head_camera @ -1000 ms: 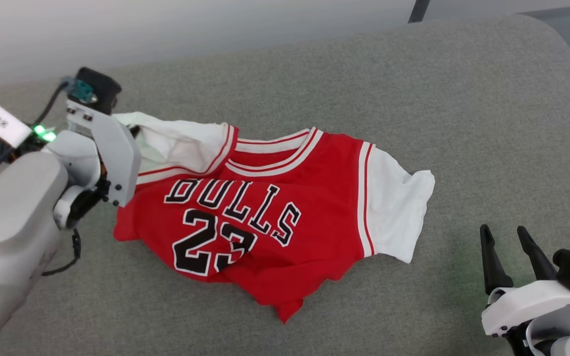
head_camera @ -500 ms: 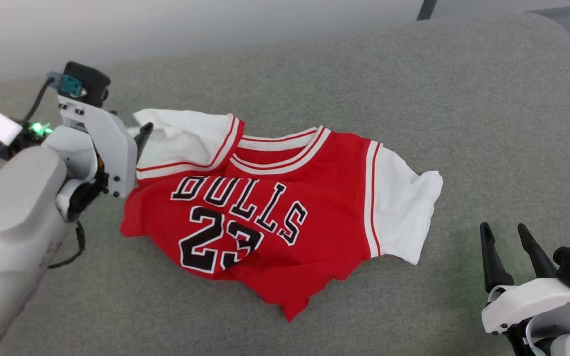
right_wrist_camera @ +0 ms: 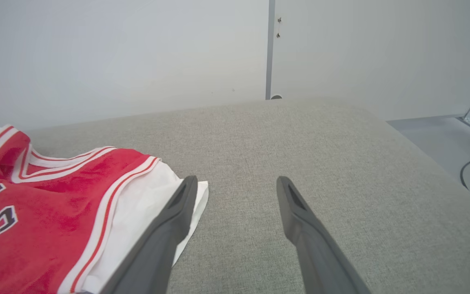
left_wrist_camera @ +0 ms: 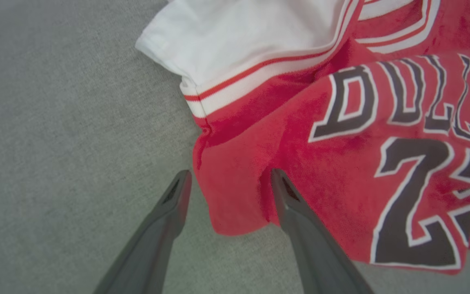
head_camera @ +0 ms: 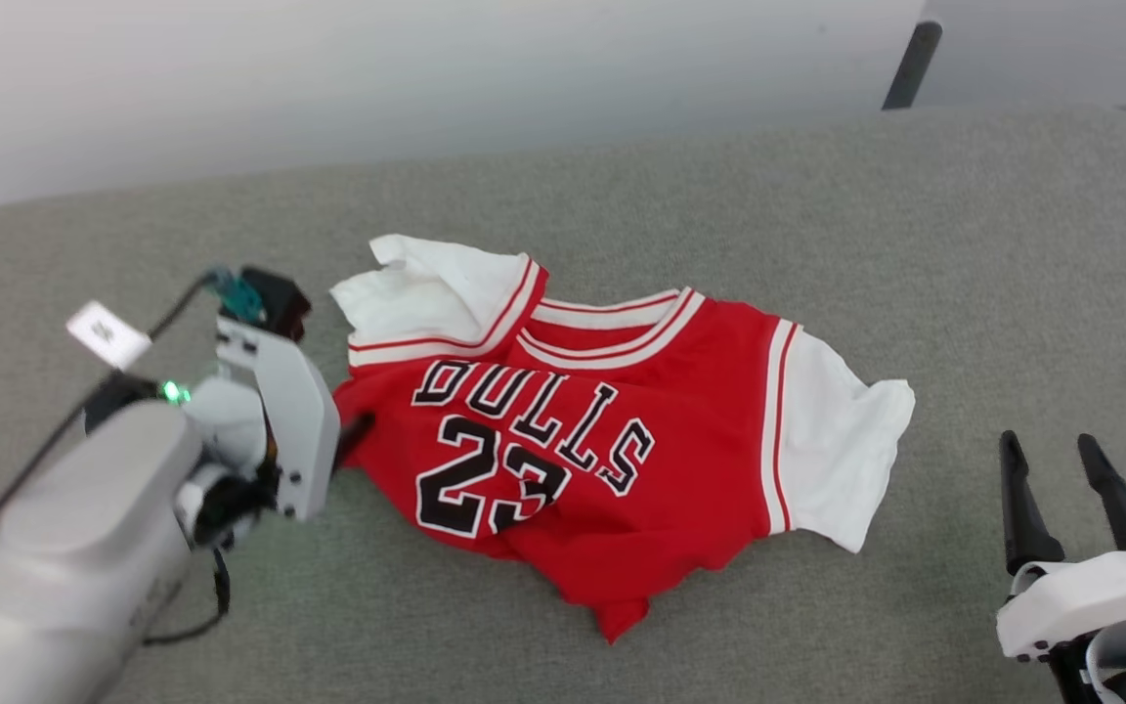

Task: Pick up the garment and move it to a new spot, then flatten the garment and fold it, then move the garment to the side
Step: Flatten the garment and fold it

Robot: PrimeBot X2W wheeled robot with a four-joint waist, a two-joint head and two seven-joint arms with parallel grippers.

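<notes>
Letting go of the white shoulder, the left gripper point(left_wrist_camera: 229, 175) has dropped to the jersey's point(head_camera: 700, 391) red left edge, jaws wide, holding nothing. Jersey lies rumpled mid-frame on grey cushion point(head_camera: 817, 215), bare room all round; right gripper point(head_camera: 1049, 442), lower right, gapes empty.

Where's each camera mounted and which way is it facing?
Head view: on the head, facing down at the jersey on the cushion; left end effector lower left, right end effector lower right.
Left wrist view: on that wrist, facing down at the jersey's red edge past its fingers.
Right wrist view: on that wrist, facing across the cushion toward the wall past its fingers.
All share the jersey.
</notes>
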